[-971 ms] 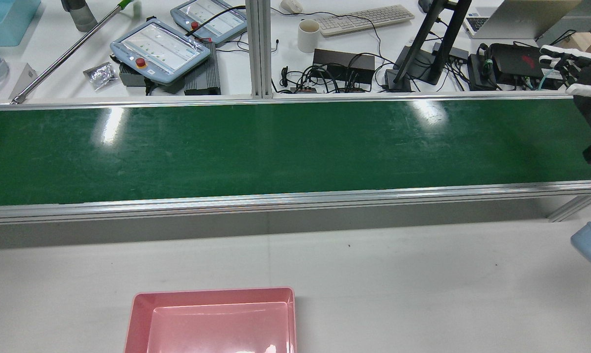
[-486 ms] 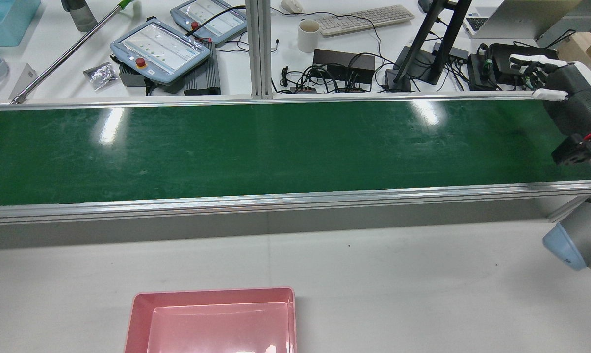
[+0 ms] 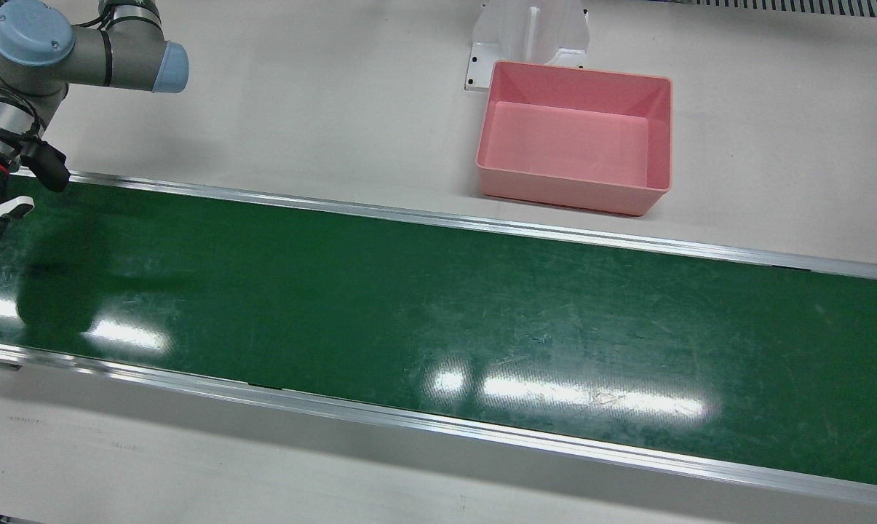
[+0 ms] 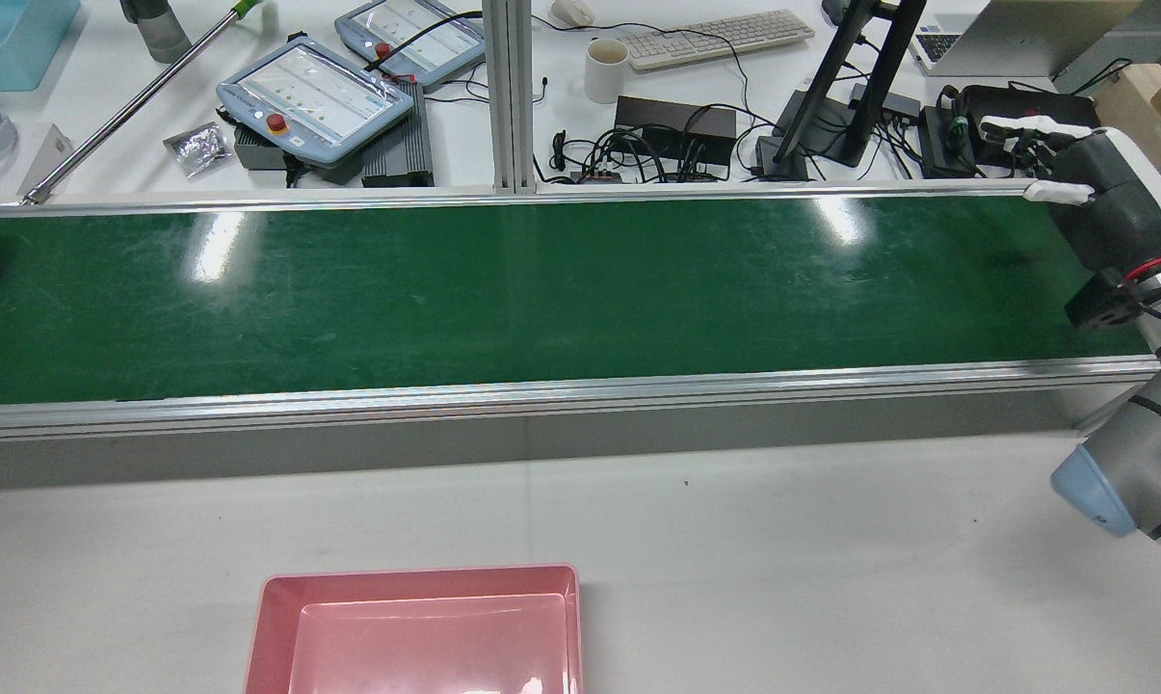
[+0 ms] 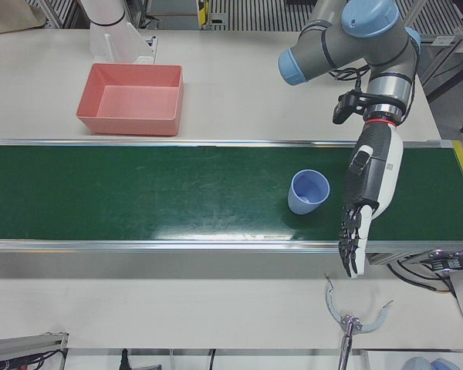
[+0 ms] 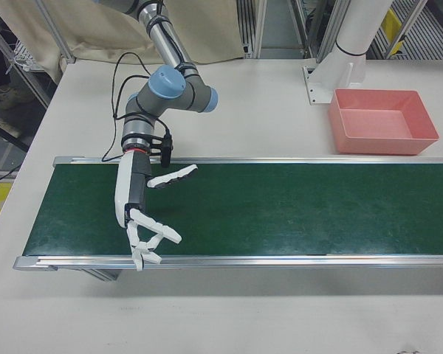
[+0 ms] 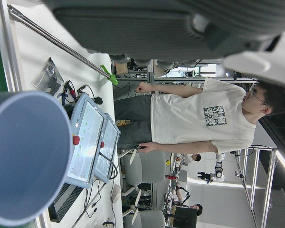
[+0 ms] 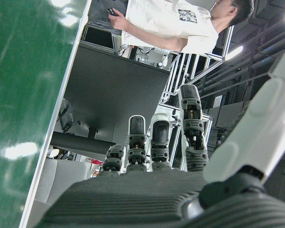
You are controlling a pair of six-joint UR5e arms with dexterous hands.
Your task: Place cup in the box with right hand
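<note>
**Cup's way down the belt from the right robot hand**

Going left to right in the rear view: the blue cup (image 5: pixel 309 191) stands upright on the green belt (image 4: pixel 541 289) at the far left end, just beside the out-of-view left robot hand (image 5: pixel 366 193), whose fingers are spread, holding nothing. The pink box (image 4: pixel 426 627) sits on the bench (image 4: pixel 831 559). The right robot hand (image 6: pixel 144 214) hovers at the far right end, fingers apart, well away from the cup.

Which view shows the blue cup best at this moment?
The left-front view: the whole cup stands upright on the green belt beside the left hand. The left hand view shows it close but cropped; the rear view catches only a sliver at its left edge; the others miss it.
</note>
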